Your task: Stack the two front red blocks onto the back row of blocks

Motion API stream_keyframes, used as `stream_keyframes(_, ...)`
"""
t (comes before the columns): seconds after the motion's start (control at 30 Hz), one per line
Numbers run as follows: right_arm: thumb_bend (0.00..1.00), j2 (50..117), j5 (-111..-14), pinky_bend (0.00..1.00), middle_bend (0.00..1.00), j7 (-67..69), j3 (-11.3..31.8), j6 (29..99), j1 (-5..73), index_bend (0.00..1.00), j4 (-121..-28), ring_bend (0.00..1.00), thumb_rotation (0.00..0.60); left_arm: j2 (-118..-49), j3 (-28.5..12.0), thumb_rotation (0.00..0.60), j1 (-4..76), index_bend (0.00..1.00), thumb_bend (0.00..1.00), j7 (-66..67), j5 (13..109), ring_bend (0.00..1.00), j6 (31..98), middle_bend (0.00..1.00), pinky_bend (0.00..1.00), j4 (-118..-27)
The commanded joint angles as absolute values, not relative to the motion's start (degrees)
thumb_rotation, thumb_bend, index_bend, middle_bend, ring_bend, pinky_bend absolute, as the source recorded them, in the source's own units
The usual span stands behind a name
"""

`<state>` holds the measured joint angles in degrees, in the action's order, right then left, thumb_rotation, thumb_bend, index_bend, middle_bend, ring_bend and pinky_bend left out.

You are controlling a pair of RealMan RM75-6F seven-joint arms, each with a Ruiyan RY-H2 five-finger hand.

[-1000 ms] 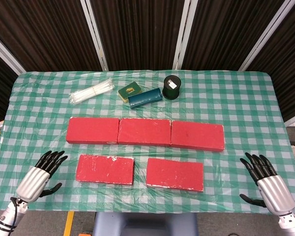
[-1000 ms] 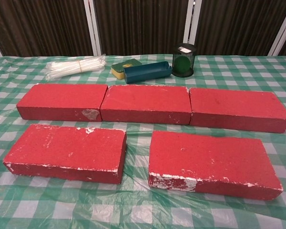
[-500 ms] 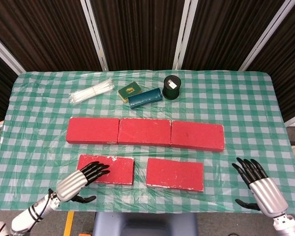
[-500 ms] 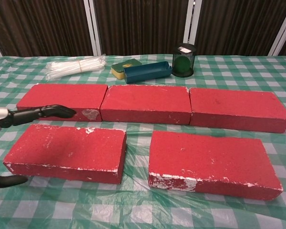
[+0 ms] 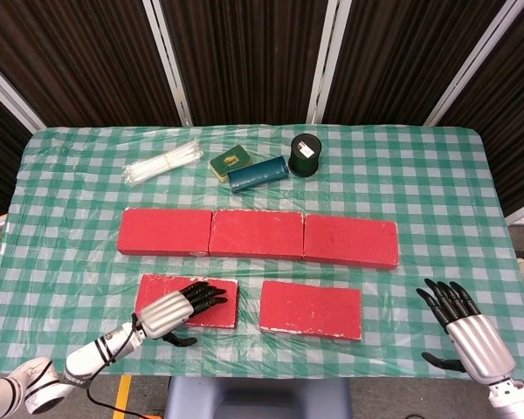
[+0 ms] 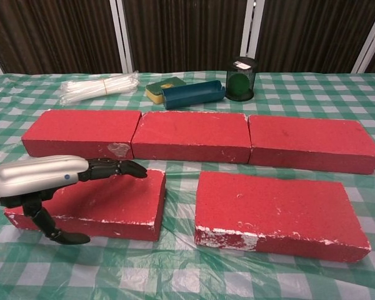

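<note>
The left robot hand (image 5: 176,307) lies over the front left red block (image 5: 157,291), with its dark fingers (image 6: 115,167) stretched forward above the top of the block and its thumb hanging down in front of the near side. The fingers are apart and they hold nothing; from these views I cannot tell if they touch the block. The right robot hand (image 5: 465,330) is at the right near edge of the table (image 5: 437,183), well apart from the blocks, with the fingers spread and empty.

The front right red block (image 5: 311,309) lies flat just beside the front left one, with a small gap between them. Behind them the back row of three red blocks (image 5: 258,236) lies side by side, touching end to end, with nothing on top.

At the far side of the table there is a bundle of white sticks (image 5: 162,163), a yellow and green sponge (image 5: 230,161), a dark blue box (image 5: 258,174) just beside the sponge, and a dark round container (image 5: 305,154).
</note>
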<state>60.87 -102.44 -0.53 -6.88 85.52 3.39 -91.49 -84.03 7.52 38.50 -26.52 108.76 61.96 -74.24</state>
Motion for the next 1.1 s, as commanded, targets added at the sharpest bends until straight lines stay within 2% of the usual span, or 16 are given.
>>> stream_keyframes(0.03, 0.10, 60.8, -102.3, 0.00, 0.00, -0.5, -6.8, 85.3, 3.4, 0.00, -91.6, 0.00, 0.600, -84.2, 7.4, 0.600, 39.2, 0.00, 0.27, -25.8, 107.8, 0.00, 61.6, 0.00, 0.00, -73.3)
stream_keyframes(1.1, 0.10, 61.1, -101.7, 0.00, 0.00, -1.4, -6.7, 84.4, 3.6, 0.00, -92.0, 0.00, 0.600, -81.6, 8.5, 0.600, 42.8, 0.00, 0.28, -25.9, 100.0, 0.00, 55.0, 0.00, 0.01, -73.3)
